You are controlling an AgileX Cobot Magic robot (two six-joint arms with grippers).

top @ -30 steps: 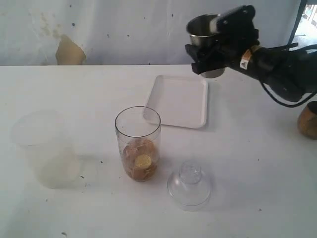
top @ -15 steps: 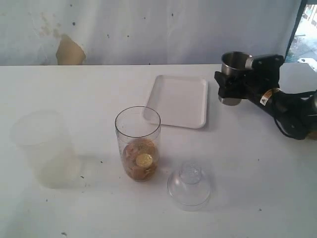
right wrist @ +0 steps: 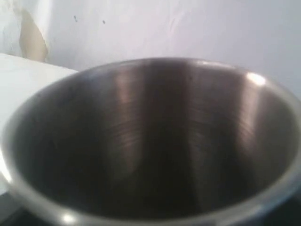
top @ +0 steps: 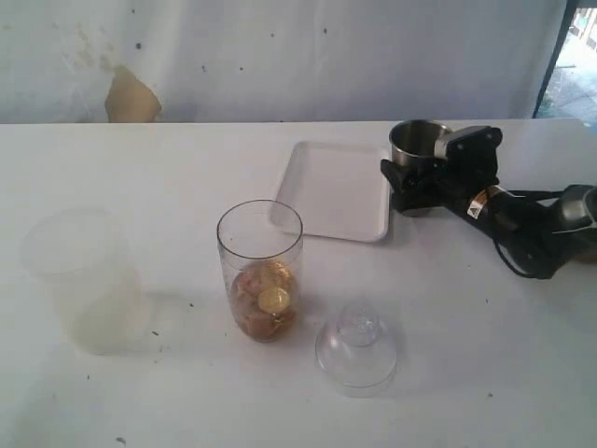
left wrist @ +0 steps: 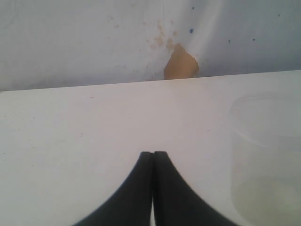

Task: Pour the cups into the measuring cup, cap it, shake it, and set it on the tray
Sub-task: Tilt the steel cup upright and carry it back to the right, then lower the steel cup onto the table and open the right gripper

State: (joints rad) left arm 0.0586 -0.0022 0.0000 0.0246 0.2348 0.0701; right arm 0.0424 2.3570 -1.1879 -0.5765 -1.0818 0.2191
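Exterior view: the right gripper [top: 415, 187] clasps the steel tumbler [top: 417, 147] upright, low by the table just right of the tray [top: 322, 201]. I cannot tell whether its base touches. The measuring cup [top: 260, 271] stands upright at centre, uncapped, with brownish contents at its bottom. The cap [top: 356, 347] sits neck-up just near-right of it, nearer and to the left of the right gripper, so that arm looks better placed for capping.

Left wrist view: the left gripper [left wrist: 153, 157] is pressed closed and empty, beside a frosted cup [left wrist: 265, 155].

Right wrist view: the tumbler's bare steel inside [right wrist: 150, 141] fills the frame and looks empty.
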